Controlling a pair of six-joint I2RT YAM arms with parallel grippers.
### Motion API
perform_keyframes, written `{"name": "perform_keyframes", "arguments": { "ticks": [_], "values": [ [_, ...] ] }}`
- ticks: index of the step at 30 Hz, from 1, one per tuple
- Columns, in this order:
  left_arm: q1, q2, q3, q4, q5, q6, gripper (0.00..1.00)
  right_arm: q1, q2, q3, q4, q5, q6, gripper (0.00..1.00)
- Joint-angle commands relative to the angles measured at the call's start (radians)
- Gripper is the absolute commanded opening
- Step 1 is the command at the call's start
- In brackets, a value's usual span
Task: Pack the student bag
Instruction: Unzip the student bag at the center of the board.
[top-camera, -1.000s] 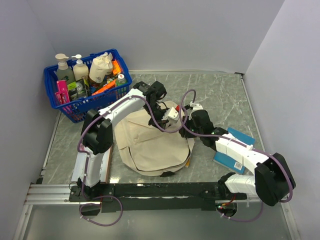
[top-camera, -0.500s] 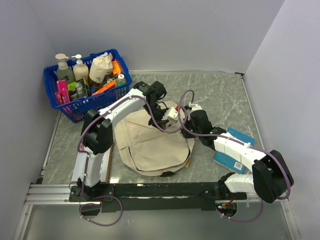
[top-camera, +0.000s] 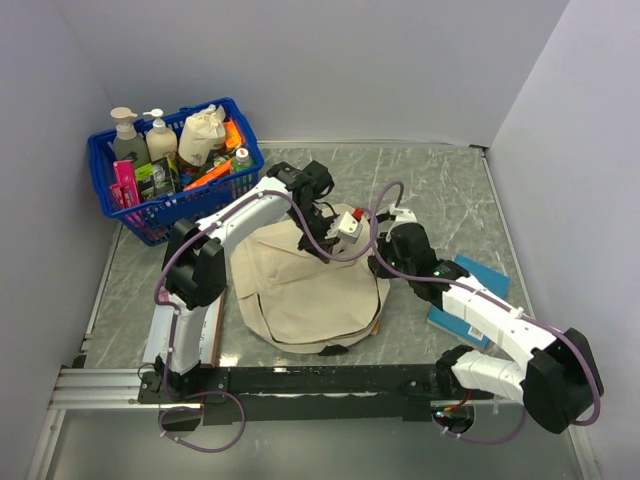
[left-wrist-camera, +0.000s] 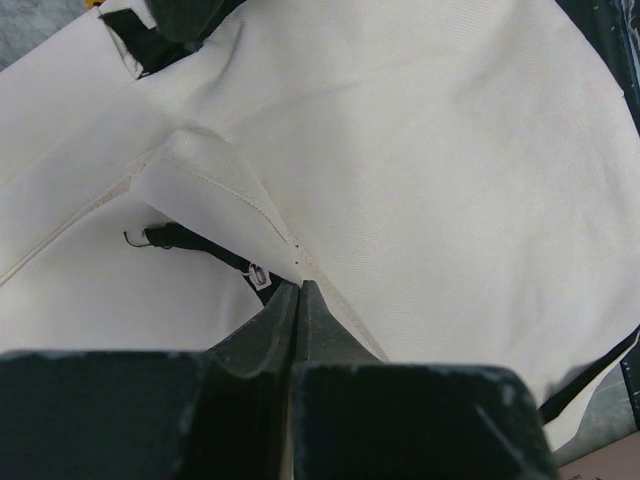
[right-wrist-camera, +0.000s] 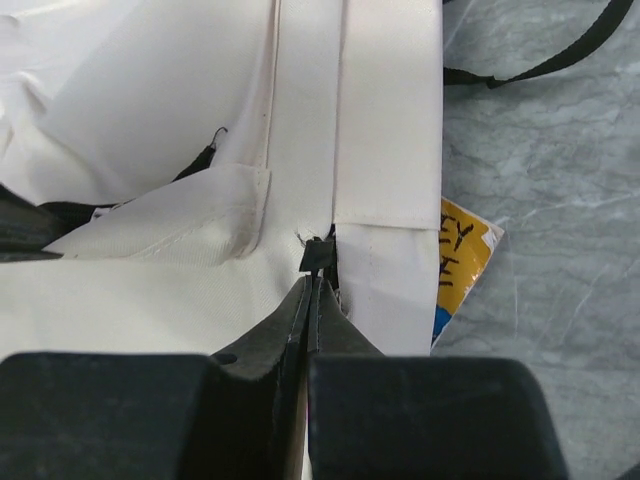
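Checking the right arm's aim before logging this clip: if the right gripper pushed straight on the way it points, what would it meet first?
The right gripper is shut, seemingly pinching the black zipper pull at its tips; that comes first, then the student bag fabric beyond.

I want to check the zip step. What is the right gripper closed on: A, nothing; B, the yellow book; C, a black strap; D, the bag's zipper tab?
D: in the right wrist view the right gripper is shut on the small black zipper tab at the seam of the bag.
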Motion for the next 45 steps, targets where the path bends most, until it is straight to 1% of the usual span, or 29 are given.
{"name": "perform_keyframes", "arguments": {
  "ticks": [1, 6, 7, 9, 10, 12, 13, 15, 18, 19, 21, 22, 23, 26, 27, 28, 29, 30, 31, 32, 33, 34, 36, 37, 38, 39, 42, 44, 45],
  "values": [
    [-0.010, -0.020, 0.039, 0.017, 0.052, -0.032, 0.02, 0.007, -0.053, -0.020, -0.033, 0.002, 0.033, 0.00],
    [-0.010, -0.023, 0.028, 0.078, 0.047, -0.076, 0.02, 0.005, -0.111, -0.051, -0.047, -0.001, 0.047, 0.00],
    [-0.009, -0.025, 0.025, 0.095, 0.039, -0.108, 0.02, 0.007, -0.128, -0.059, -0.044, 0.002, 0.058, 0.00],
    [-0.009, -0.026, 0.016, 0.172, 0.020, -0.157, 0.02, 0.007, -0.173, -0.080, -0.038, 0.006, 0.073, 0.00],
    [-0.010, -0.026, 0.013, 0.202, -0.002, -0.215, 0.02, 0.005, -0.183, -0.088, -0.038, 0.008, 0.076, 0.00],
    [-0.009, -0.022, 0.017, 0.283, -0.022, -0.278, 0.02, 0.007, -0.220, -0.112, -0.027, 0.014, 0.093, 0.00],
    [-0.007, -0.019, 0.021, 0.308, -0.039, -0.339, 0.01, 0.007, -0.232, -0.123, -0.019, 0.017, 0.098, 0.00],
    [0.002, -0.007, 0.031, 0.366, -0.047, -0.427, 0.01, 0.007, -0.262, -0.145, 0.002, 0.026, 0.110, 0.01],
    [0.008, 0.022, 0.062, 0.374, -0.054, -0.472, 0.01, 0.003, -0.266, -0.157, 0.028, 0.028, 0.112, 0.01],
    [0.007, 0.030, 0.070, 0.339, -0.048, -0.455, 0.01, 0.000, -0.260, -0.155, 0.034, 0.019, 0.107, 0.00],
    [0.008, 0.038, 0.079, 0.296, -0.011, -0.402, 0.13, -0.004, -0.225, -0.136, 0.042, 0.009, 0.098, 0.00],
    [0.007, 0.038, 0.076, 0.269, 0.001, -0.386, 0.21, -0.012, -0.211, -0.128, 0.050, -0.004, 0.092, 0.00],
    [0.008, 0.032, 0.065, 0.261, 0.009, -0.369, 0.33, -0.012, -0.185, -0.117, 0.050, -0.006, 0.089, 0.00],
    [0.008, 0.010, 0.071, 0.253, 0.006, -0.299, 0.45, -0.013, -0.156, -0.085, 0.054, -0.015, 0.078, 0.00],
    [0.007, 0.007, 0.082, 0.252, 0.003, -0.267, 0.47, -0.016, -0.156, -0.085, 0.059, -0.017, 0.075, 0.00],
    [0.008, 0.009, 0.097, 0.250, 0.001, -0.250, 0.52, -0.018, -0.157, -0.086, 0.062, -0.015, 0.075, 0.00],
    [0.007, 0.015, 0.138, 0.232, 0.007, -0.230, 0.54, -0.020, -0.160, -0.089, 0.068, -0.015, 0.076, 0.00],
    [0.008, 0.036, 0.161, 0.226, 0.030, -0.184, 0.56, -0.020, -0.162, -0.091, 0.068, -0.017, 0.076, 0.00],
    [0.010, 0.049, 0.181, 0.226, 0.044, -0.175, 0.61, -0.021, -0.167, -0.093, 0.068, -0.017, 0.076, 0.00],
    [0.010, 0.067, 0.235, 0.201, 0.064, -0.153, 0.64, -0.021, -0.171, -0.097, 0.070, -0.021, 0.076, 0.00],
    [0.008, 0.111, 0.263, 0.187, 0.103, -0.089, 0.68, -0.020, -0.174, -0.099, 0.065, -0.023, 0.076, 0.00],
    [0.007, 0.131, 0.287, 0.192, 0.116, -0.081, 0.74, -0.021, -0.180, -0.102, 0.059, -0.021, 0.079, 0.00],
    [-0.007, 0.193, 0.349, 0.219, 0.137, -0.087, 0.78, -0.020, -0.186, -0.108, 0.050, -0.018, 0.082, 0.00],
    [-0.013, 0.210, 0.361, 0.227, 0.160, -0.079, 0.83, -0.021, -0.196, -0.109, 0.050, -0.018, 0.081, 0.00],
    [-0.016, 0.225, 0.354, 0.236, 0.174, -0.058, 0.92, -0.021, -0.199, -0.116, 0.050, -0.018, 0.082, 0.00],
    [-0.020, 0.228, 0.338, 0.262, 0.185, -0.044, 0.97, -0.021, -0.200, -0.116, 0.047, -0.015, 0.082, 0.00],
    [-0.039, 0.228, 0.257, 0.291, 0.191, 0.045, 0.96, -0.021, -0.209, -0.116, 0.044, -0.015, 0.075, 0.00],
    [-0.049, 0.239, 0.245, 0.281, 0.205, 0.101, 0.96, -0.023, -0.213, -0.116, 0.045, -0.029, 0.072, 0.00],
    [-0.050, 0.243, 0.245, 0.282, 0.213, 0.106, 0.96, -0.024, -0.214, -0.119, 0.050, -0.034, 0.070, 0.00]
  ]
}}
